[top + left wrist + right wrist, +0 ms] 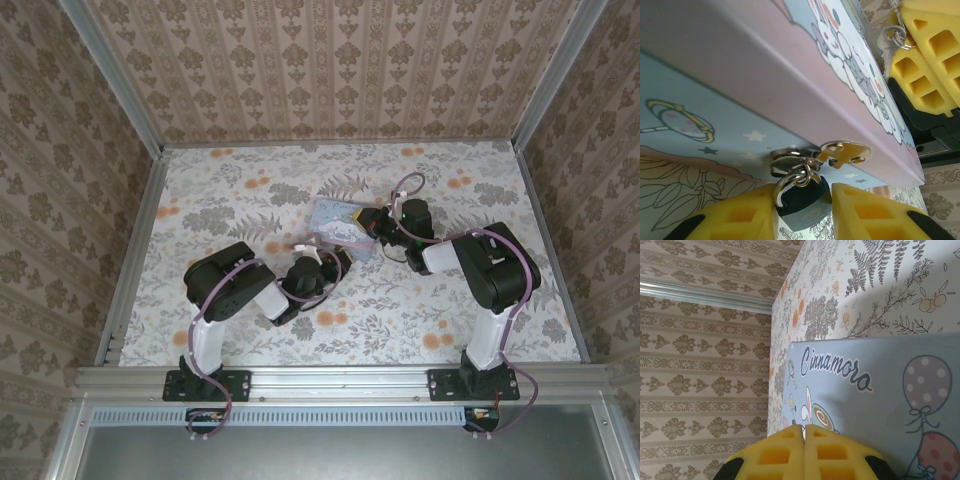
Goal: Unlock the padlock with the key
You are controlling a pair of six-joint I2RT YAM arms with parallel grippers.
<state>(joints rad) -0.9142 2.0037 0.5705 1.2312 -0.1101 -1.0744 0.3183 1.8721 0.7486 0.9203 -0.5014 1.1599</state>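
Note:
The tiny dark teal padlock (pixel 802 202) hangs by its metal shackle from the clasp (pixel 810 157) on the front of a pale blue cartoon tin (pixel 740 75). My left gripper (pixel 802 212) is part open around the padlock, one yellow finger on each side of its body. My right gripper (pixel 804 429) is shut, its tips pressed together over the tin's lid (pixel 880 405). In the left wrist view the small silver key (pixel 886 50) and its ring stick out from the right gripper's yellow fingers (pixel 927 60). From above, both grippers (pixel 322 256) (pixel 378 228) meet at the tin (pixel 340 222).
The tin lies mid-table on a floral cloth (pixel 250 190). Patterned walls (pixel 330 60) enclose the table on three sides, with aluminium rails (pixel 130 250) along the edges.

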